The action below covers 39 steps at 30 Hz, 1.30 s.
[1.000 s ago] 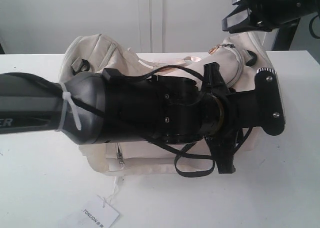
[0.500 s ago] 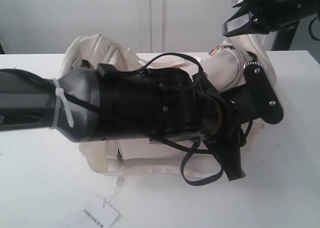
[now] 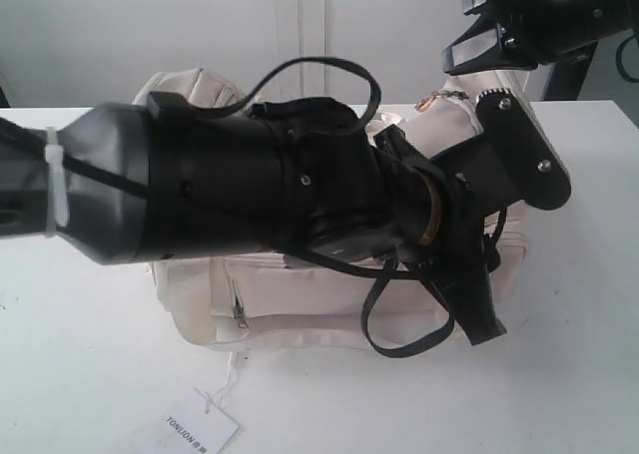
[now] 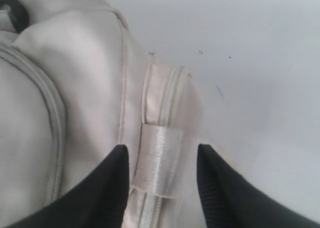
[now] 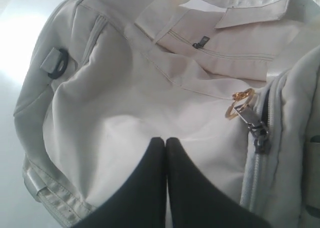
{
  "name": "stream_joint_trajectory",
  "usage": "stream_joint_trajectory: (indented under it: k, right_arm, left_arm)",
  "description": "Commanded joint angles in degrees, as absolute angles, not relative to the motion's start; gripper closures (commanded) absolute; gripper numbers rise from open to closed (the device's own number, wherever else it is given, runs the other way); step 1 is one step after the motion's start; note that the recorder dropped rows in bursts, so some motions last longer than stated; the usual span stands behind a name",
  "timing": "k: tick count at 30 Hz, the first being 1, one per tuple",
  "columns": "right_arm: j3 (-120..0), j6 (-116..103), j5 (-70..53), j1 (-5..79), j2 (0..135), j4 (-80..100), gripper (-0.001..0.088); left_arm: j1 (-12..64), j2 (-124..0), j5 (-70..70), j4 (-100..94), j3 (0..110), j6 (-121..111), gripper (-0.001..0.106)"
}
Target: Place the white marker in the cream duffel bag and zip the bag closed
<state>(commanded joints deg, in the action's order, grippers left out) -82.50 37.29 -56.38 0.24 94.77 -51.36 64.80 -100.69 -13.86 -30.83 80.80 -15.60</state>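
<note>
The cream duffel bag (image 3: 329,304) lies on the white table, largely hidden behind my left arm (image 3: 250,190), which reaches across it. My left gripper (image 4: 161,155) is open at the bag's end, its fingers (image 4: 112,188) standing either side of a shiny cream tab (image 4: 157,165) on the zipper seam without touching it. My right gripper (image 5: 165,140) is shut with nothing between its fingers, hovering above the bag's soft top (image 5: 125,87). Beside it lies a metal zipper pull (image 5: 252,125) with a gold ring. The white marker is out of view.
A white paper tag (image 3: 195,429) on a string lies on the table in front of the bag. The front pocket's zip pull (image 3: 240,314) hangs at the bag's lower left. My right arm (image 3: 544,15) hangs over the bag's far right end. A black ring (image 5: 57,67) sits on the bag's end.
My left arm has swung upward and tilted, its wrist now higher over the bag's right end. The right arm has barely moved.
</note>
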Motion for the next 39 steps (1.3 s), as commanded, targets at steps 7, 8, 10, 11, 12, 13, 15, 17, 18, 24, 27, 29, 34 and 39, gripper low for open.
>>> stream_joint_trajectory:
  k: [7,8,10,11,12,13,15,17,18,24,27,29,34,39]
  right_arm:
    - [-82.50,37.04,-57.40,0.24,94.77,-51.15,0.0868]
    - [-82.50,36.85,-57.40,0.24,94.77,-51.15,0.0868]
    - [-82.50,35.65,-57.49,0.24,94.77,-50.98,0.0868]
    - [-82.50,35.08,-57.62,0.24,94.77,-50.53,0.0868]
    - [-82.50,34.52,-57.62,0.24,94.77,-50.21,0.0868]
    - [-82.50,33.93,-57.62,0.24,94.77,-49.38,0.0868]
    - [-82.50,32.25,-57.76,0.24,94.77,-47.45,0.0868]
    - [-82.50,30.07,-57.87,0.24,94.77,-45.46,0.0868]
    - [-82.50,29.32,-57.87,0.24,94.77,-44.70,0.0868]
    - [-82.50,26.32,-59.53,0.00,94.77,-41.69,0.0868]
    - [-82.50,24.89,-60.19,-0.02,94.36,-40.37,0.0868]
    - [-82.50,23.98,-60.33,0.00,93.74,-39.00,0.0868]
    - [-82.50,20.54,-60.56,0.00,91.24,-33.52,0.0868]
    - [-82.50,14.52,-62.34,0.00,88.49,-25.67,0.0868]
  left_arm:
    - [64.80,-95.81,-26.33,-26.64,80.80,-15.60,0.057]
    - [64.70,-95.19,-28.76,-26.53,80.80,-15.60,0.058]
    - [64.70,-93.70,-33.74,-26.13,80.80,-15.71,0.065]
    - [64.70,-93.03,-35.89,-25.90,80.80,-16.16,0.071]
    - [64.70,-92.33,-37.43,-25.90,80.80,-16.86,0.076]
    - [64.70,-91.73,-39.03,-25.90,80.80,-17.17,0.082]
    - [64.70,-90.61,-40.97,-25.90,80.80,-17.76,0.093]
    - [64.70,-89.50,-41.93,-25.90,80.80,-18.21,0.103]
    - [64.70,-89.13,-42.07,-25.90,80.80,-18.21,0.105]
    - [62.64,-86.57,-43.97,-25.61,80.80,-20.35,0.105]
    - [59.95,-85.53,-47.47,-25.61,80.80,-22.81,0.105]
    - [57.93,-84.97,-50.08,-25.61,80.80,-23.81,0.105]
    - [51.41,-83.67,-55.15,-24.21,80.80,-24.21,0.105]
    - [43.35,-82.70,-55.77,-17.94,80.80,-23.61,0.105]
